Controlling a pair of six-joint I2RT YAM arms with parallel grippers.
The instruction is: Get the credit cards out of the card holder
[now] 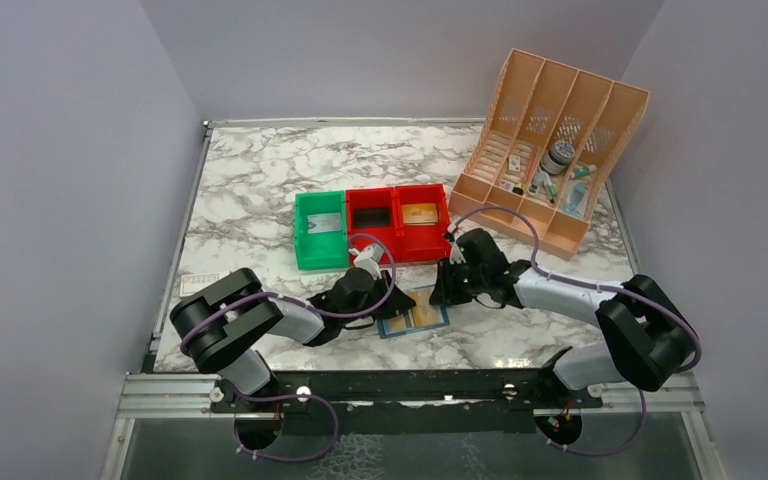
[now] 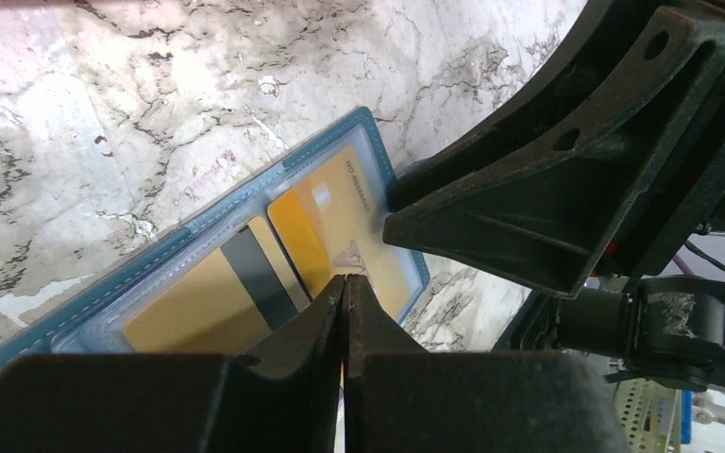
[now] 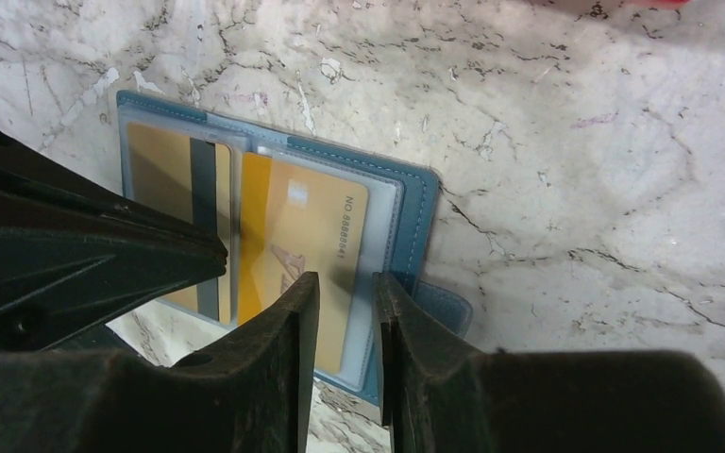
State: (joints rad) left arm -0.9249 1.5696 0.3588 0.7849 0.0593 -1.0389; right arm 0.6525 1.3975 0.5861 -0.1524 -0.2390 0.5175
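Note:
The blue card holder (image 1: 426,319) lies open on the marble between my two grippers. In the left wrist view the holder (image 2: 151,260) shows a tan-gold card (image 2: 340,212) in one clear pocket and a gold card with a dark stripe (image 2: 198,302) in the other. My left gripper (image 2: 345,279) is shut, its tip down on the gold card's near edge. My right gripper (image 3: 345,283) is open with a narrow gap over the same card (image 3: 307,226) and the holder's edge (image 3: 415,203). The striped card (image 3: 165,165) is partly hidden by the left fingers (image 3: 85,255).
A green bin (image 1: 302,245) holds a pale grey card. Beside it stand two red bins (image 1: 372,238), and the right one holds a gold card (image 1: 420,213). A peach file rack (image 1: 550,140) stands at the back right. A white-and-red flat box (image 1: 203,282) lies at the left.

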